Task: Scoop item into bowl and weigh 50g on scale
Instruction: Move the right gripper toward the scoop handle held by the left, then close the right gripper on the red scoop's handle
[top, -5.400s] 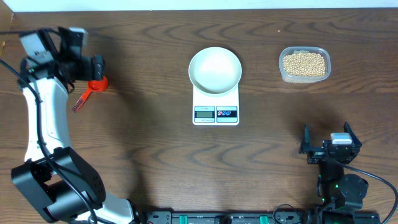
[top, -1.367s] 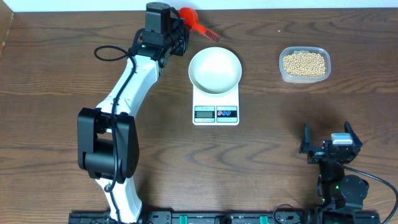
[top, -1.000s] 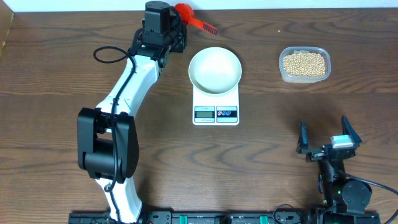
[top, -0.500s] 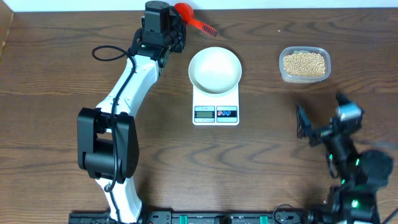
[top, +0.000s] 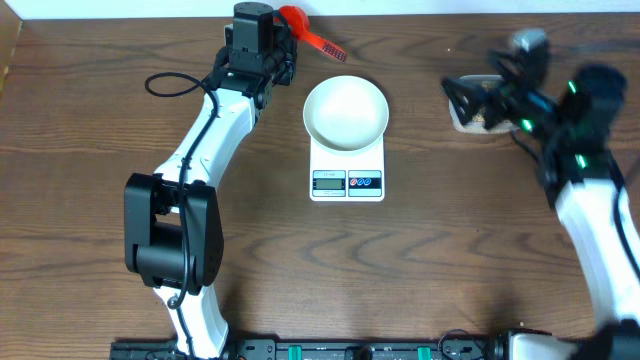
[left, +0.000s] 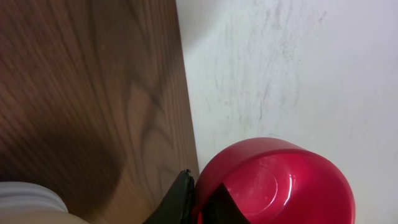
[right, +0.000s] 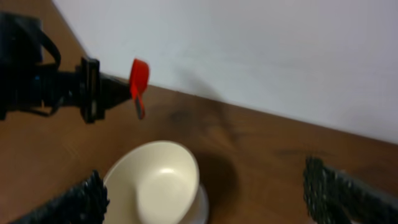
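Logging the left side first: your left gripper (top: 287, 35) is clamped on the red scoop (top: 295, 17) at the far edge of the table (top: 450, 250), just left of the bowl (top: 346, 110) and apart from it. In the left wrist view the scoop's cup sits against the white wall (left: 298, 62), with a black fingertip (left: 180, 198) touching its side. (Observer)

Noted. Where do you have the bowl and the scale? (Checker)

Mid-table. The bowl rests on the scale (top: 347, 182) and covers its rear part. The display and two buttons show at the front edge, but the digits are too small to read. The bowl's inside shows plain cream, both overhead and in the right wrist view. (Observer)

And the right side? (Checker)

Your right gripper (right: 211, 194) is spread wide. Its fingers (right: 81, 200) stand at opposite edges of the right wrist view, gripping nothing. That camera looks across at the bowl, and at the scoop in the left gripper beyond it. Overhead, the right gripper is blurred and hangs over the clear tub (top: 470, 124), to the right of the scale and well apart from the bowl. (Observer)

The beans? (Checker)

You can make out only a few of them. The gripper covers most of the tub, and what shows of it is its pale rim and a few beans inside. (Observer)
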